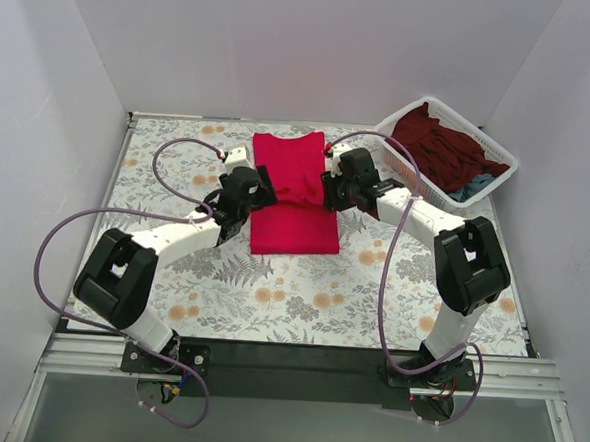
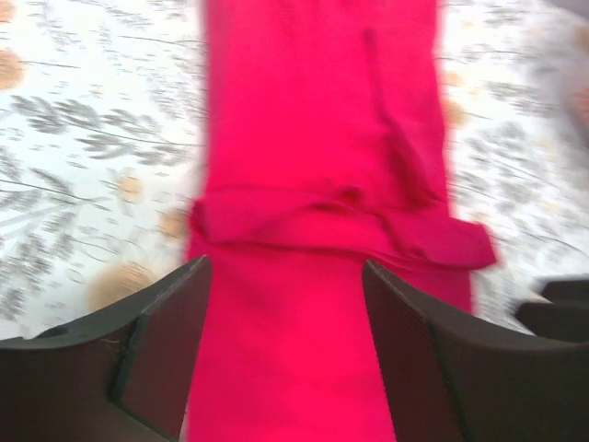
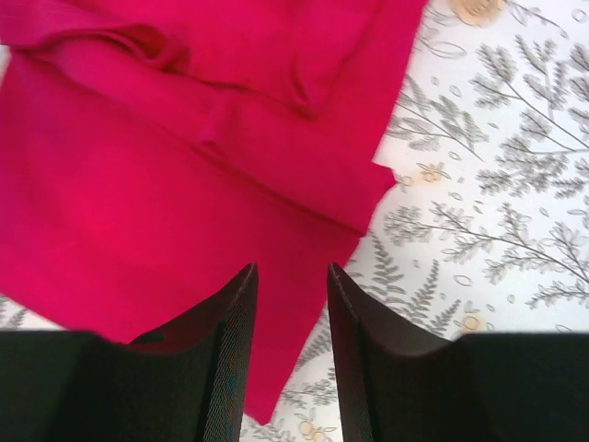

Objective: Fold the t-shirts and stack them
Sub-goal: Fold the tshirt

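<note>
Hovering either side of the half-folded red t-shirt [image 1: 293, 221] lying flat on the surface [image 1: 271, 290], the left gripper [image 2: 283, 276] and right gripper [image 3: 292, 273] both have fingers apart and empty, so it looks mid-fold, with fresh edge pinches probably next.

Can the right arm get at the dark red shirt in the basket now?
Probably yes. The dark red shirt lies uncovered on top in the open basket, close beside the right arm, whose fingers are open and empty.
</note>
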`<action>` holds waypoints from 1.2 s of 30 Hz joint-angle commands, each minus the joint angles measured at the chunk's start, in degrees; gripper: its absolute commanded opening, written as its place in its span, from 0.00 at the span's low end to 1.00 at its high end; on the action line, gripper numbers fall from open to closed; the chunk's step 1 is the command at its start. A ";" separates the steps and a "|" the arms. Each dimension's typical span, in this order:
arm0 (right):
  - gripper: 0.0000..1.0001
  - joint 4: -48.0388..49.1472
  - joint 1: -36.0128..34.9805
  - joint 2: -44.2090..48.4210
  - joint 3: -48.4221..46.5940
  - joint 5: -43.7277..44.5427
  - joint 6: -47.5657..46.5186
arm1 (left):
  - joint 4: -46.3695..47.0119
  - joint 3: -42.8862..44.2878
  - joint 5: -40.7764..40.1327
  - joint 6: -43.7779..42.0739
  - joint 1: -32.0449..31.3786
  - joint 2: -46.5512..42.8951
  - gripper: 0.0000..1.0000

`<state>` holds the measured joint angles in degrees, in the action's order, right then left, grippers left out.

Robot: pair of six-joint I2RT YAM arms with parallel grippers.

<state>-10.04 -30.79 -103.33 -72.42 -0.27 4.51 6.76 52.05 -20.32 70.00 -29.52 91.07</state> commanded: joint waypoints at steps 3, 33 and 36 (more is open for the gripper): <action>0.42 5.91 -3.40 1.29 2.02 -5.24 2.07 | -1.93 -6.50 -3.24 4.88 -7.73 -5.29 0.49; 0.42 2.84 -1.73 -16.94 -25.94 1.79 -3.64 | -14.85 -20.84 8.80 18.42 -17.77 -8.43 0.14; 0.42 2.84 -1.73 -9.65 -17.43 -2.68 -2.15 | -17.31 -21.21 6.79 20.18 -17.77 -15.20 0.25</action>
<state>-6.87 -32.23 -122.32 -94.35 1.96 1.76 -1.83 32.03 -13.89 87.61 -47.11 80.51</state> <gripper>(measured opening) 0.418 0.228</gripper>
